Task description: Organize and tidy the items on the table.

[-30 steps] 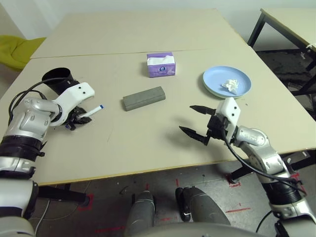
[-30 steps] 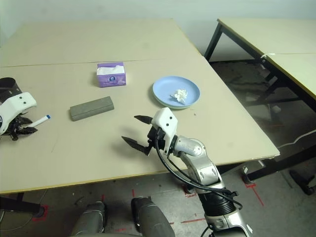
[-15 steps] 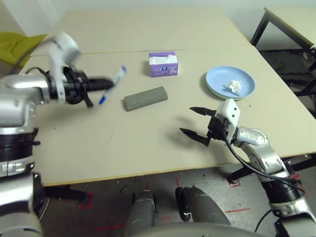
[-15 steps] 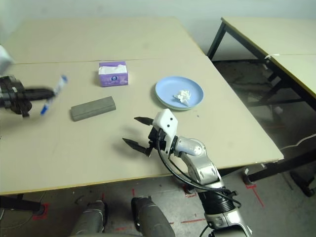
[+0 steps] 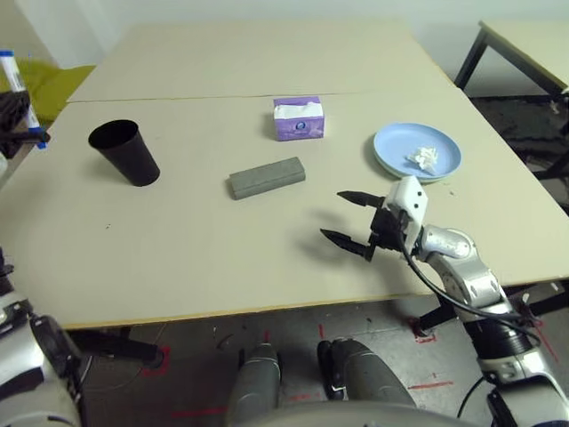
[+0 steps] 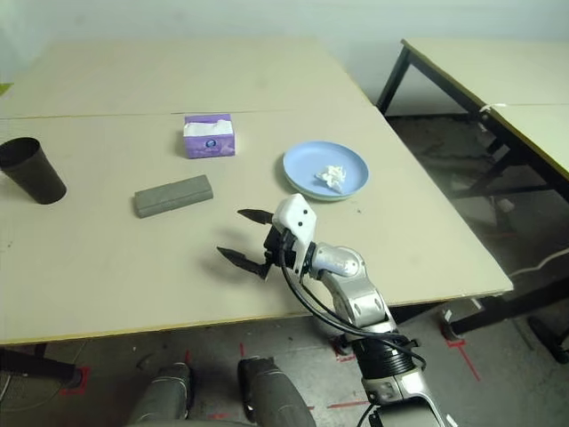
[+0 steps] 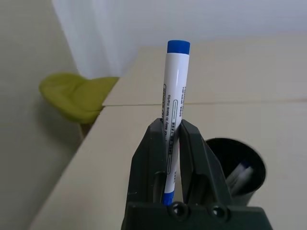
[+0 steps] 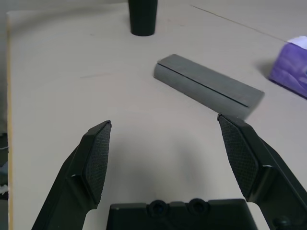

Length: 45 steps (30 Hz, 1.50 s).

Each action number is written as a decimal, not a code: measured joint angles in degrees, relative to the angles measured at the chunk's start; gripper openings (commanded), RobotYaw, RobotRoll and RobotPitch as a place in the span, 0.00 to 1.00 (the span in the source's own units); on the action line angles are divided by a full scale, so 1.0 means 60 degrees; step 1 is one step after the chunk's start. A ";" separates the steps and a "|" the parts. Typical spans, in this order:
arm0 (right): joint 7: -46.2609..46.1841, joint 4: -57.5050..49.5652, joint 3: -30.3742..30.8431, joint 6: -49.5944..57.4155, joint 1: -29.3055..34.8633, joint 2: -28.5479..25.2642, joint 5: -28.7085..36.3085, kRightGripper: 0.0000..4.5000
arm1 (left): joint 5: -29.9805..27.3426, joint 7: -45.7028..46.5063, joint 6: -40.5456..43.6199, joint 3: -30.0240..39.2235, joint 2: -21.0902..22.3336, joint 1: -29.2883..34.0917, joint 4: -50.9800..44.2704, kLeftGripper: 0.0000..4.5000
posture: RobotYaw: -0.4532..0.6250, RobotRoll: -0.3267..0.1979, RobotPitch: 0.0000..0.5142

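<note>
Nearest: right gripper (image 5: 331,212), low over the near part of the table (image 5: 222,267). Jaws spread wide, nothing between them. No shift in its pose over the last second; looks parked.

Beyond it, the case (image 5: 268,178): grey, closed, lying flat at a slant. Undisturbed.

Cup (image 5: 132,158) to the left of the case, well apart from it, black, standing on its base with the mouth up. The left arm covered part of it a second ago; now it is in plain view. A blurred whitish thing (image 7: 240,177) lies inside, probably a marker already put away.

Left gripper (image 7: 169,123), out by the table's left side: narrowed on a marker (image 7: 176,91), gripped towards its lower part, nearly upright, blue at both ends. Main change: a second ago the marker lay over low beside the cup; since then it has been lifted and swung outward. Reading: pick-up done, drop into the cup comes next. Needs to come back over the mouth, lower end first, then loosen. Risk: clipping the rim and tipping the cup.

Farther, right side: blue plate (image 5: 391,144) stacked on the green plate (image 6: 322,196), tissue (image 5: 425,158) crumpled on top. Unchanged; the tissue perhaps still to be dealt with.

Far middle: tissue box (image 5: 299,124), upright, in place.
</note>
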 measured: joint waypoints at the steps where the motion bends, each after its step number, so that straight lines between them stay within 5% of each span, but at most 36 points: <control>1: 0.0005 -0.0008 -0.0002 0.0000 0.0009 -0.0013 -0.0002 1.00 | 0.0061 0.0016 -0.0215 -0.0194 -0.0022 -0.0148 0.0188 0.06 | 0.34 0.62 0.25; 25: -0.0209 -0.0941 -0.0056 0.0537 0.0587 -0.0578 0.0018 1.00 | -0.0060 0.0317 -0.4283 -0.0997 -0.0947 -0.1383 0.3560 0.06 | 0.31 0.62 0.28; 26: -0.0241 -0.1005 -0.0064 0.0564 0.0586 -0.0583 0.0039 1.00 | -0.0180 0.0283 -0.4524 -0.0954 -0.1089 -0.1332 0.3559 0.22 | 0.31 0.62 0.28; 27: -0.0257 -0.1072 -0.0065 0.0603 0.0586 -0.0581 0.0056 1.00 | -0.0257 0.0235 -0.4712 -0.0925 -0.1199 -0.1268 0.3558 0.28 | 0.31 0.62 0.28; 29: -0.0321 -0.1194 -0.0065 0.0689 0.0587 -0.0574 0.0090 1.00 | -0.0490 0.0107 -0.5181 -0.0803 -0.1489 -0.1010 0.3548 0.17 | 0.31 0.62 0.28; 32: -0.0429 -0.1432 -0.0063 0.0868 0.0626 -0.0564 0.0127 1.00 | -0.0691 0.0020 -0.5573 -0.0764 -0.1926 -0.0588 0.3503 0.23 | 0.30 0.62 0.28; 41: -0.0686 -0.1668 -0.0526 0.1117 0.0649 -0.0581 0.0372 1.00 | -0.1307 0.0217 -0.5267 -0.0334 -0.1614 0.0030 0.1932 0.90 | 0.31 0.62 0.30; 45: -0.1568 -0.0953 -0.2234 0.0991 0.0411 -0.0619 0.0854 1.00 | -0.2093 0.0491 -0.3882 0.0743 -0.1163 0.1375 0.0162 0.99 | 0.32 0.62 0.32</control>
